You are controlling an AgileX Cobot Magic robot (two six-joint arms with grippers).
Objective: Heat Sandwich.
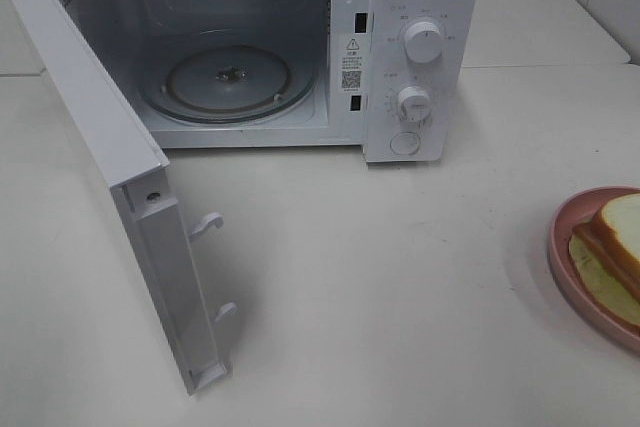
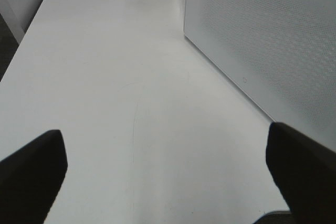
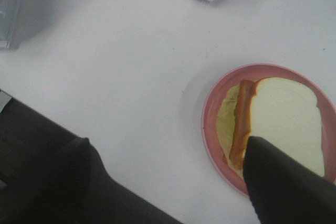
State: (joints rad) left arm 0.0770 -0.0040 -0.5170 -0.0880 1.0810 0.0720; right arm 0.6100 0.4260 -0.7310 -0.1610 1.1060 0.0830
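Note:
The sandwich [image 1: 620,237] lies on a pink round plate [image 1: 562,247] at the table's right edge, partly cut off in the exterior view. It has white bread [image 3: 286,124] on top, with a brown meat strip [image 3: 241,124] and pale lettuce showing at one side. My right gripper [image 3: 165,142] hangs open above the table. One dark finger [image 3: 283,182] overlaps the plate and the sandwich, the other [image 3: 68,177] is mostly over the dark area past the table's edge. My left gripper [image 2: 168,156] is open over bare table beside the microwave door [image 2: 262,40]. Neither gripper shows in the exterior view.
The white microwave [image 1: 420,47] stands at the back with its door [image 1: 110,167] swung wide open toward the front left. A glass turntable [image 1: 230,77] lies inside the cavity. Two knobs and a button sit on its right panel. White table [image 1: 380,277] lies between microwave and plate.

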